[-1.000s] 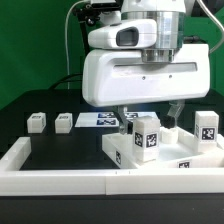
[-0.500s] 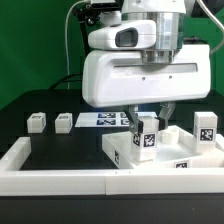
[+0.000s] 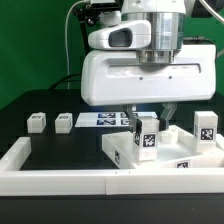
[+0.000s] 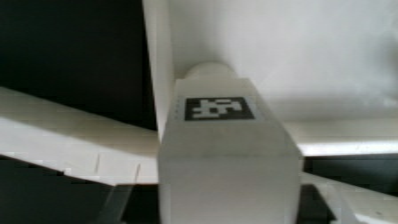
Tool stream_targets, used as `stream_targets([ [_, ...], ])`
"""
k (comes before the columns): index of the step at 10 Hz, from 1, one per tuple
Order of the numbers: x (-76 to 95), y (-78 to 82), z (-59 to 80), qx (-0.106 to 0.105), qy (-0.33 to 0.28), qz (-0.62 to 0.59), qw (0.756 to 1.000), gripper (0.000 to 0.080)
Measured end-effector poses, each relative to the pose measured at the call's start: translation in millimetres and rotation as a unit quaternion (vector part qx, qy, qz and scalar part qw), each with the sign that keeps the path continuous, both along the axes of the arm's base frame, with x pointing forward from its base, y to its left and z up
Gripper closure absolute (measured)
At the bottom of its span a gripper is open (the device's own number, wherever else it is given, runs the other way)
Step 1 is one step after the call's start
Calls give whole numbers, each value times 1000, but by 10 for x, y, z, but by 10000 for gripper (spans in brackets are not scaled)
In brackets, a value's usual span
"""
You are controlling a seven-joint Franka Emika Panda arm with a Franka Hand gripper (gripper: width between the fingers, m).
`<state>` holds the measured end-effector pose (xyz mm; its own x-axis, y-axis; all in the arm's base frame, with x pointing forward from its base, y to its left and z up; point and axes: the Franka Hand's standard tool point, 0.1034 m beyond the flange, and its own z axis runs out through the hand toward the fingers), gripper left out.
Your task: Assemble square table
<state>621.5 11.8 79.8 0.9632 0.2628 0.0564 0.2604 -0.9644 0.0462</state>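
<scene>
Now that the fingers (image 3: 133, 113) have squeezed in from wide apart, they hold the short white plastic block leg (image 3: 148, 137) between them, one finger on each side. This leg stands upright on the large white square plastic slab (image 3: 118, 150), which lies on the near side of the black worktop (image 3: 60, 145), toward the exterior view's right. I think the grab is done, so the leg looks ready to be turned and screwed into the slab.

A second white block leg (image 3: 207, 128) stands farther to the exterior view's right. Two more small white legs (image 3: 37, 122) (image 3: 64, 122) sit on the worktop at the exterior view's left, well apart from the slab.

All the parts look hard and smooth, with flat sides and square black-and-white tags. In the wrist view the slab's rounded corner socket shows at the held leg's foot.
</scene>
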Motion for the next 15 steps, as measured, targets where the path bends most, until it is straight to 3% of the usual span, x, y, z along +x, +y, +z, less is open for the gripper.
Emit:
stream_targets([
  [3,0,-4,-4,14,-5,-138,990,508],
  [5,-1,0,-5,21,-7,-236,971,507],
  [11,-18,154,-29,40,-10,-471,881,506],
  [14,-19,176,-29,44,-10,-504,862,506],
  [15,-19,175,-29,44,-10,-500,865,304],
])
